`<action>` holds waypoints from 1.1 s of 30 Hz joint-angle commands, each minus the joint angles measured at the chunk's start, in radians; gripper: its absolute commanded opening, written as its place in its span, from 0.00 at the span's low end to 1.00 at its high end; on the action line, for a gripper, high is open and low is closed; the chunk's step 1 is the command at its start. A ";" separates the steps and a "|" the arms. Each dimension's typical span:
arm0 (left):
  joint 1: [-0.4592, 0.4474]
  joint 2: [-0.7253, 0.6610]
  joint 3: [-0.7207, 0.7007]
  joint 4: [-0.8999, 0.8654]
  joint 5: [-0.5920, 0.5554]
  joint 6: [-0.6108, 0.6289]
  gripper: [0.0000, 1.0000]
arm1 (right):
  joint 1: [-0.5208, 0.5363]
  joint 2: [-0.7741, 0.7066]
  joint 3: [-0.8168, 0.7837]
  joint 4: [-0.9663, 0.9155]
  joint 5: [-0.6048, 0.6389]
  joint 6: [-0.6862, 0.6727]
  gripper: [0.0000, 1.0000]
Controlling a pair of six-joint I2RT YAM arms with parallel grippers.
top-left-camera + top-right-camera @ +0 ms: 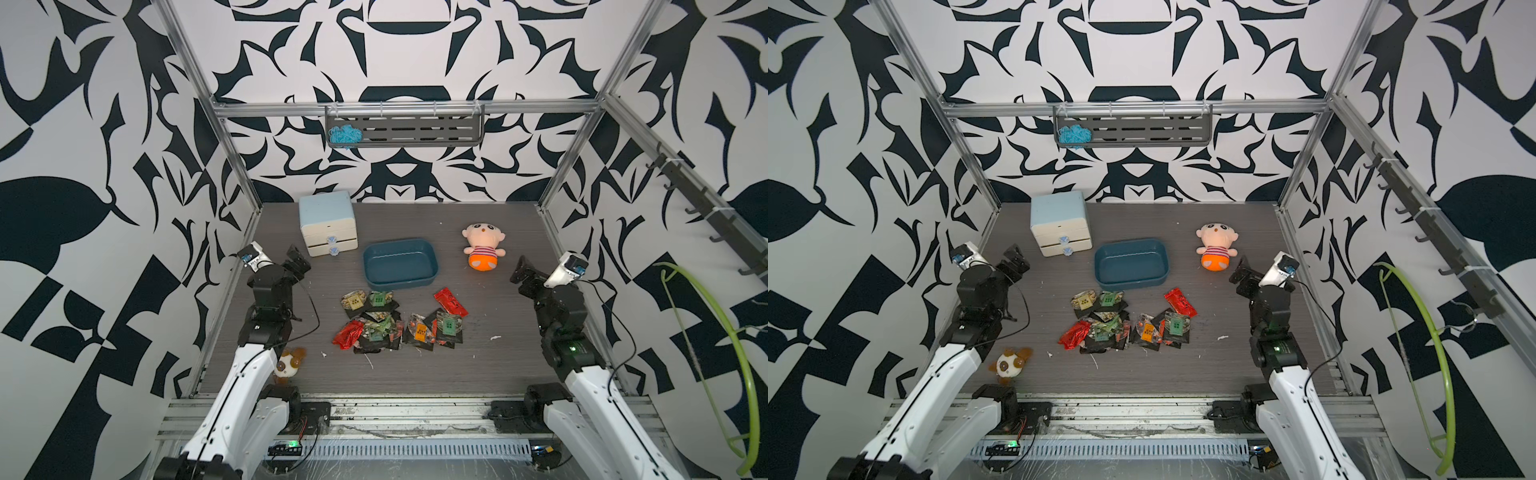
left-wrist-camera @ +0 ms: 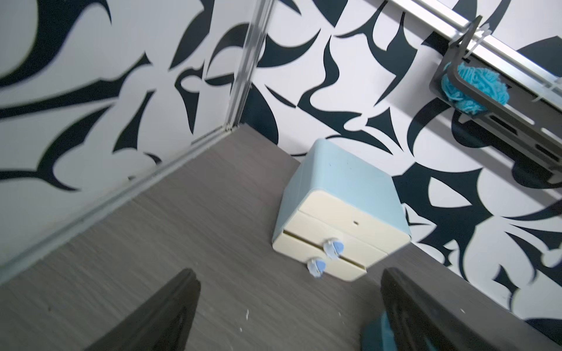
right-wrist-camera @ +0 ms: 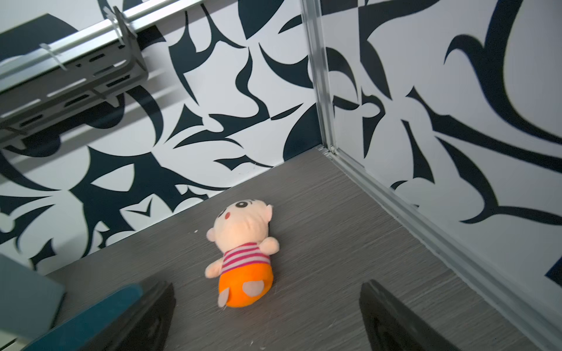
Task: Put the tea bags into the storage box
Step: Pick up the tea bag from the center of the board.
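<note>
A: Report the layout, largest item first.

B: The desk [image 1: 457,370] carries most things. The left gripper [image 1: 300,261] hangs over the left edge and the right gripper [image 1: 519,272] over the right edge. The wrist views show both sets of jaws spread wide with nothing between them.

A: Containers?

B: The cabinet [image 1: 328,224] stands near the far left corner with its drawers shut. The box [image 1: 401,286] sits mid-desk, just right of the cabinet and apart from it.

A: Location of the bags?

B: The bags [image 1: 386,324] lie in a loose, overlapping pile on the desk, just on the near side of the box and outside it. One red bag [image 1: 450,302] lies at the pile's right end.

A: Other items?

B: A doll [image 1: 483,246] lies right of the box. A small plush [image 1: 1009,363] lies near the left edge, beside the left arm.
</note>
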 commanded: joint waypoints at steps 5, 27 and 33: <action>0.000 -0.223 -0.112 -0.245 0.281 -0.219 1.00 | -0.004 -0.039 0.070 -0.315 -0.190 0.179 1.00; -0.386 -0.270 -0.159 -0.282 0.481 -0.470 0.59 | 0.207 0.442 0.294 -0.414 -0.507 0.031 0.67; -0.704 -0.055 -0.113 -0.100 0.268 -0.500 0.56 | 0.281 0.483 0.167 -0.346 -0.430 0.046 0.62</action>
